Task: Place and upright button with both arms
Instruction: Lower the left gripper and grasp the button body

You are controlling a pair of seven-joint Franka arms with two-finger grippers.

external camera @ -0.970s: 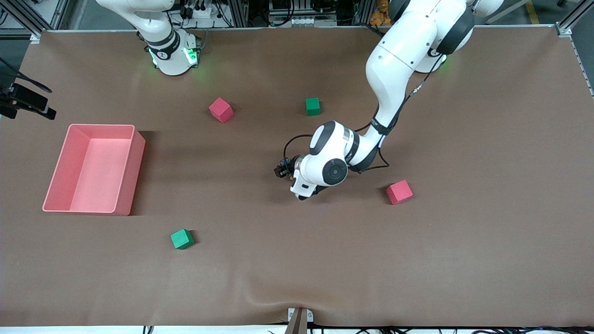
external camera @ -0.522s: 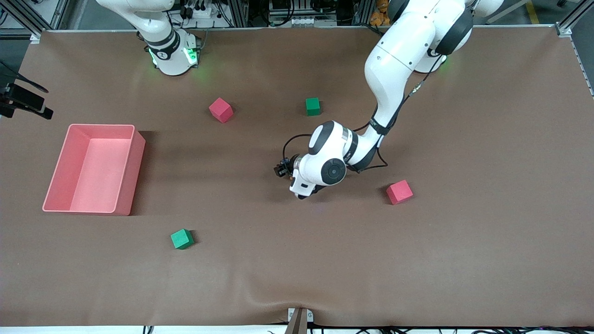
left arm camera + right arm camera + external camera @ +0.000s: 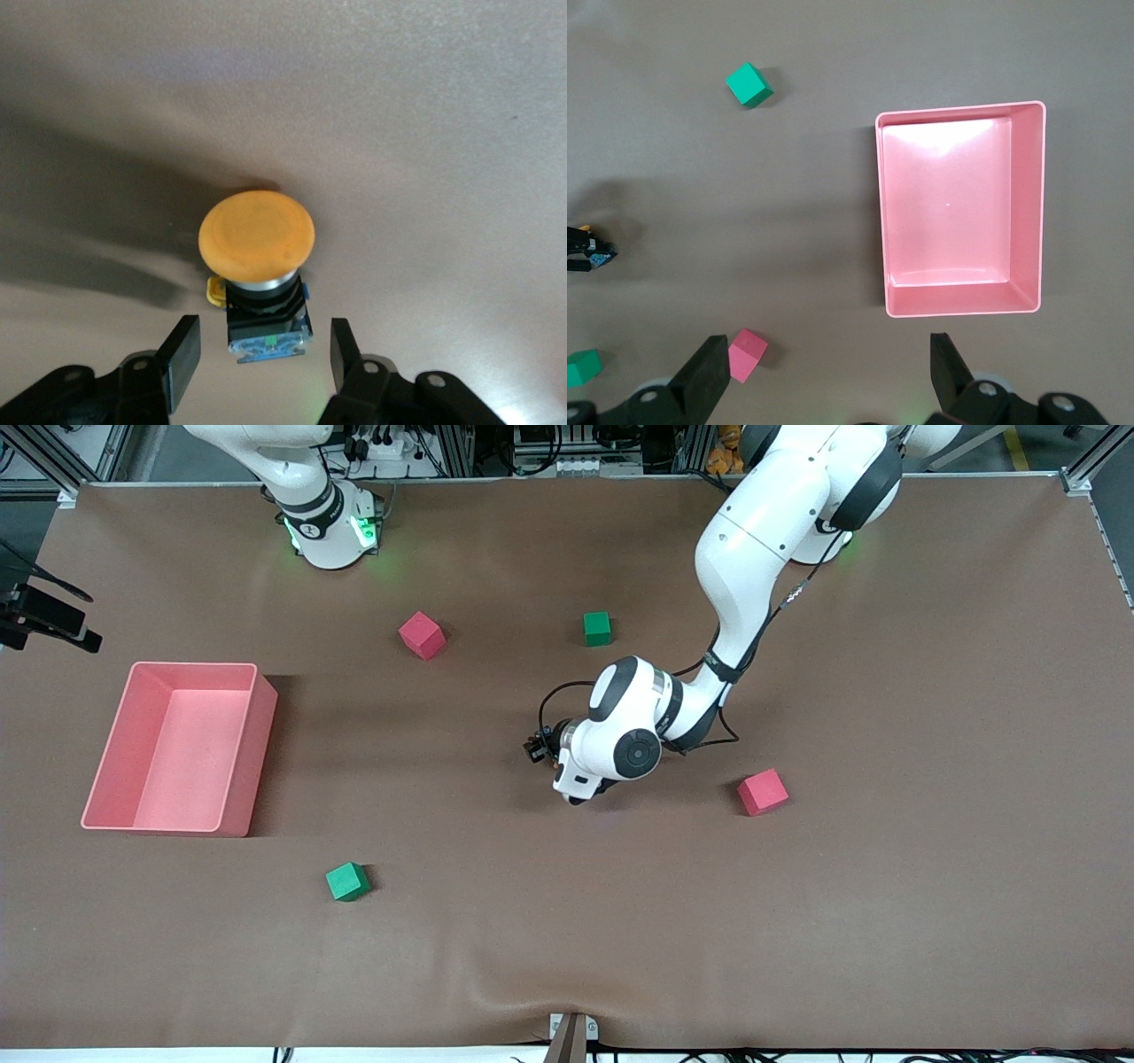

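The button (image 3: 257, 235) has a round orange cap and a short black-and-blue body. It rests on the brown table mid-table. My left gripper (image 3: 263, 335) is low at the table, open, with one finger on each side of the button's body and a gap on both sides. In the front view the left gripper (image 3: 537, 747) shows under its white wrist and the button is mostly hidden. The right wrist view shows the left gripper and the button far off (image 3: 586, 251). My right gripper (image 3: 828, 372) is open and empty, high over the table.
A pink bin (image 3: 241, 766) stands toward the right arm's end. Two pink cubes (image 3: 422, 635) (image 3: 763, 792) and two green cubes (image 3: 597, 628) (image 3: 347, 881) lie scattered around the left gripper. The right arm's base (image 3: 330, 527) stands at the table's edge.
The left arm's wrist has shifted very slightly over the button. The cubes and the bin have not moved.
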